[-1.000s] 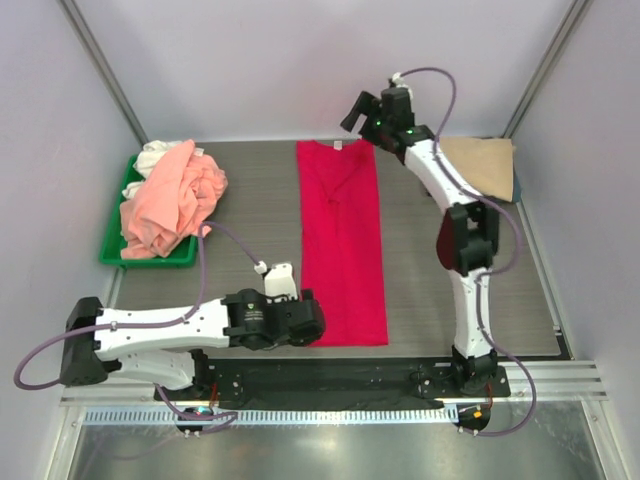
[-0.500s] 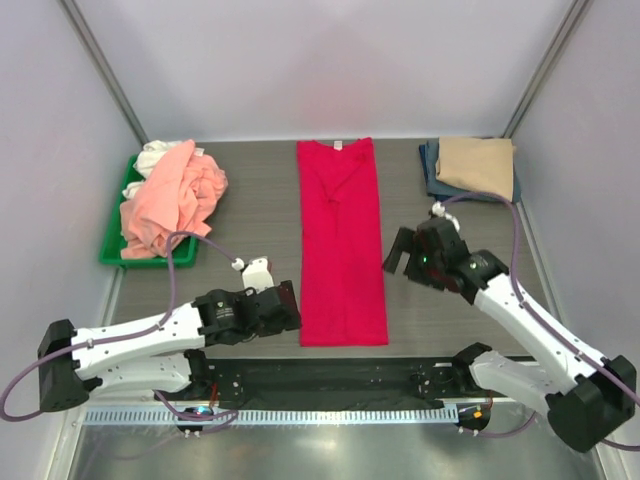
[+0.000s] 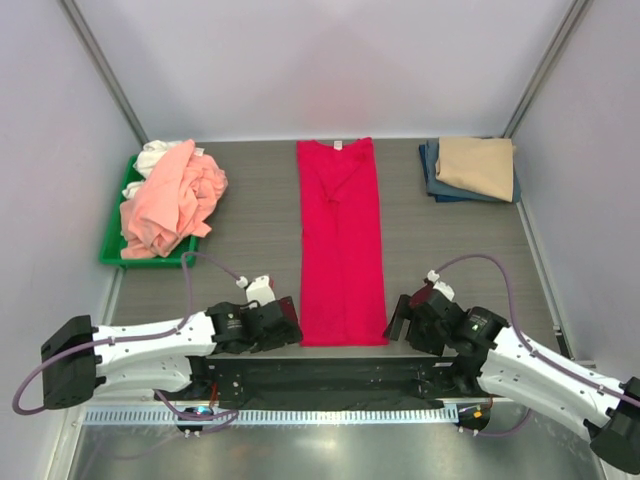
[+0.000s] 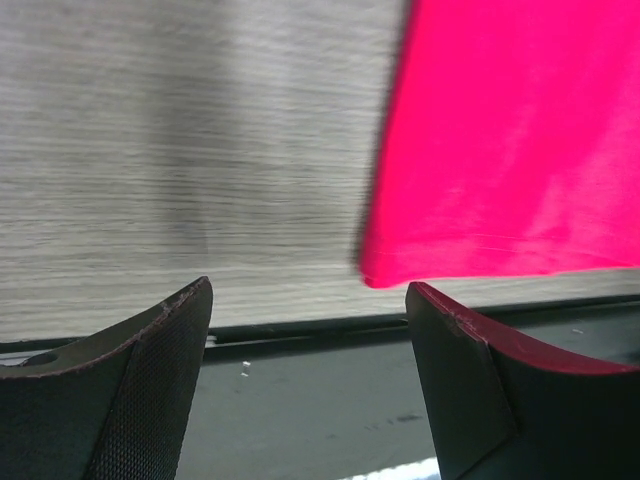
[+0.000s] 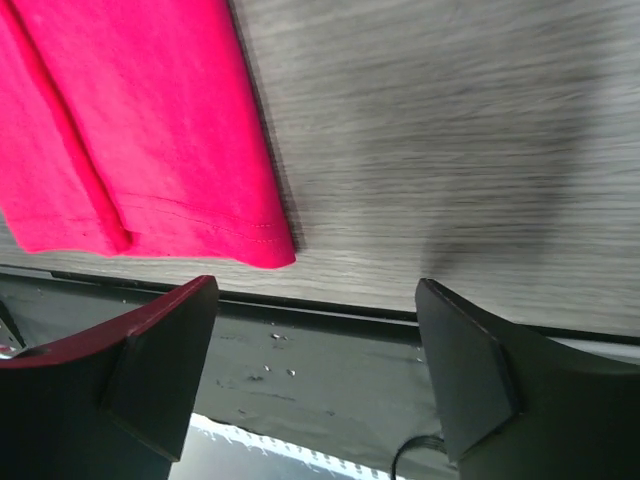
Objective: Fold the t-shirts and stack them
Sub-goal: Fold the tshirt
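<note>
A crimson-red t-shirt [image 3: 341, 240], folded into a long narrow strip, lies down the middle of the table [image 3: 250, 230], its hem at the near edge. The left gripper [image 4: 310, 300] sits low just off the hem's left corner, jaws wide and empty; the corner lies just ahead, nearer its right finger. The right gripper [image 5: 317, 295], also spread wide and empty, faces the hem's right corner, which appears to touch neither finger.

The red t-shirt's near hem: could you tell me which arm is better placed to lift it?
Roughly equal: the left hand, open, sits by the red t-shirt's near-left corner; the right hand, open, by its near-right.
</note>
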`<state>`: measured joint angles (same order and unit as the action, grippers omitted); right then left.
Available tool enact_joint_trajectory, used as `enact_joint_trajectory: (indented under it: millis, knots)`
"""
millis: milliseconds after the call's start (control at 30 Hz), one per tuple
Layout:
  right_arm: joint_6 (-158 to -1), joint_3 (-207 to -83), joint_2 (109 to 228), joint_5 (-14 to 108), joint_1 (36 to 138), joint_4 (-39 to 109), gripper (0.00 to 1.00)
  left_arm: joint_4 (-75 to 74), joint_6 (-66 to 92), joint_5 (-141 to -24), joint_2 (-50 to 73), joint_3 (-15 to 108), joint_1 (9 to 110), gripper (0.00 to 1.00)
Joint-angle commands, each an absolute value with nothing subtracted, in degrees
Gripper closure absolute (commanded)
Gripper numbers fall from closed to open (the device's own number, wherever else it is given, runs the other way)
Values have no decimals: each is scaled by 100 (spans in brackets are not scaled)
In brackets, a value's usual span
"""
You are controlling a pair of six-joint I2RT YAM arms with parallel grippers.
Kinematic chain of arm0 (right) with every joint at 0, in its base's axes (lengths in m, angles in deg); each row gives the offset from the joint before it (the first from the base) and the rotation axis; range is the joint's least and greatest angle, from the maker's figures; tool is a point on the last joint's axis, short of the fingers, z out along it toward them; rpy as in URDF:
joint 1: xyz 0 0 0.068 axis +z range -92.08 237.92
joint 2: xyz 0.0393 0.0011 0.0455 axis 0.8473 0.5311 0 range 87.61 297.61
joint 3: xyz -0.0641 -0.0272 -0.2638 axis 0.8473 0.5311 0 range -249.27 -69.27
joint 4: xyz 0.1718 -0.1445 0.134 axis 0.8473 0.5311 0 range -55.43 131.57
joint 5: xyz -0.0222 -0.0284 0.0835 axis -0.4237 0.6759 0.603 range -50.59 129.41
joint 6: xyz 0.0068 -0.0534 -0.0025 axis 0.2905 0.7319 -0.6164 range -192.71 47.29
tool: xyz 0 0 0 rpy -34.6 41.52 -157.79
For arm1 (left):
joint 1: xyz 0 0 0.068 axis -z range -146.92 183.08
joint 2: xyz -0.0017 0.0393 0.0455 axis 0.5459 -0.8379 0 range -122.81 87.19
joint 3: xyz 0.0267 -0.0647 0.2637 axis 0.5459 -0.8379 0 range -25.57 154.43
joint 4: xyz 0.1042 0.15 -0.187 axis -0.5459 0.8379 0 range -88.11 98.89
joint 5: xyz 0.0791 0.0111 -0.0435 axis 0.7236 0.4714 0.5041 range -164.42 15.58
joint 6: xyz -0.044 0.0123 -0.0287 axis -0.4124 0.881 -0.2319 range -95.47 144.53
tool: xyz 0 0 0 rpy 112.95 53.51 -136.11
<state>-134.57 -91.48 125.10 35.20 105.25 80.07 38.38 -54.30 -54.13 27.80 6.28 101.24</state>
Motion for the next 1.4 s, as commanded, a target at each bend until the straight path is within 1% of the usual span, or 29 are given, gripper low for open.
enact_joint_trajectory:
  millis: [0,33,67,133,200,233,300,333,467,500,533,567,600,633,667,700,767,800,833,933,1000,1100,1167,1200,1233,1267,1300,1333,1367]
  knots:
    - [-13976,-8862,12601,3642,10766,7239,15,3161,-5703,-5535,2699,352,10102,21]
    - [-13977,-8799,12706,3677,10784,6880,19,3073,-5721,-5553,2673,308,10102,22]
    - [-13968,-8712,12916,3738,10802,6737,24,2941,-5773,-5570,2594,264,10102,22]
    - [-13872,-8693,13128,3686,10802,6500,30,2870,-5791,-5605,2506,255,10102,23]
    - [-13819,-8641,13366,3598,10802,6376,38,2765,-5800,-5597,2366,246,10102,24]
    - [-13810,-8614,13427,3607,10810,6193,45,2712,-5809,-5597,2321,238,10102,24]
    - [-13827,-8500,13637,3764,10811,5990,52,2510,-5818,-5605,2234,168,10102,24]
    - [-13827,-8482,13708,3791,10811,5876,58,2431,-5835,-5649,2129,150,10102,25]
    - [-13818,-8473,13753,3800,10819,5866,70,2001,-5879,-5816,1742,132,10102,28]
    - [-13818,-8465,13735,3792,10811,5866,73,1921,-5888,-5851,1663,141,10102,35]
    - [-13818,-8456,13709,3783,10811,5866,80,1842,-5888,-5886,1566,167,10111,38]
    - [-13810,-8438,13700,3791,10811,5866,83,1746,-5879,-5948,1391,202,10111,42]
    - [-13810,-8438,13683,3774,10811,5866,87,1727,-5879,-5957,1320,237,10111,54]
    - [-13792,-8438,13674,3783,10811,5883,93,1727,-5862,-5940,1241,272,10146,62]
    - [-13792,-8438,13656,3774,10811,5901,96,1762,-5844,-5922,1179,334,10164,69]
    - [-13775,-8456,13647,3774,10811,5936,99,1797,-5862,-5878,1170,360,10181,83]
    - [-13774,-8499,13560,3774,10811,6093,99,2076,-5949,-5799,1257,474,10251,96]
    - [-13783,-8508,13499,3765,10811,6164,99,2235,-5984,-5668,1318,527,10330,100]
    - [-13809,-8526,13428,3774,10811,6330,99,2393,-6011,-5597,1389,606,10374,100]
    - [-14089,-8605,12963,3730,10933,6699,99,3489,-6169,-5291,1757,1019,10654,100]
    - [-14222,-8859,12577,3459,11047,7041,99,3913,-6239,-5123,1986,1447,10813,100]
    - [-14135,-9561,12461,2898,11101,7727,99,4652,-6135,-4868,2110,2089,10911,100]
    - [-13890,-10192,12618,2580,11118,7974,99,5204,-5942,-4413,2154,2460,10885,100]
    - [-13819,-10414,12776,2213,11101,8045,99,5390,-5863,-4236,2154,2626,10850,100]
    - [-13714,-10616,13108,2070,11066,8115,99,5549,-5627,-4139,2145,2924,10649,100]
    - [-13487,-10992,13311,1964,11022,8116,99,5646,-5433,-4164,2145,3014,10473,100]
    - [-13328,-11170,13487,1868,10934,8107,99,5612,-5240,-4277,2154,3093,10045,100]
    - [-13178,-11337,13889,1858,10812,8046,99,5394,-4994,-4400,2171,3146,9832,100]
    - [-13020,-11652,14067,1875,10541,7984,99,5270,-4670,-4523,2198,3173,9630,100]
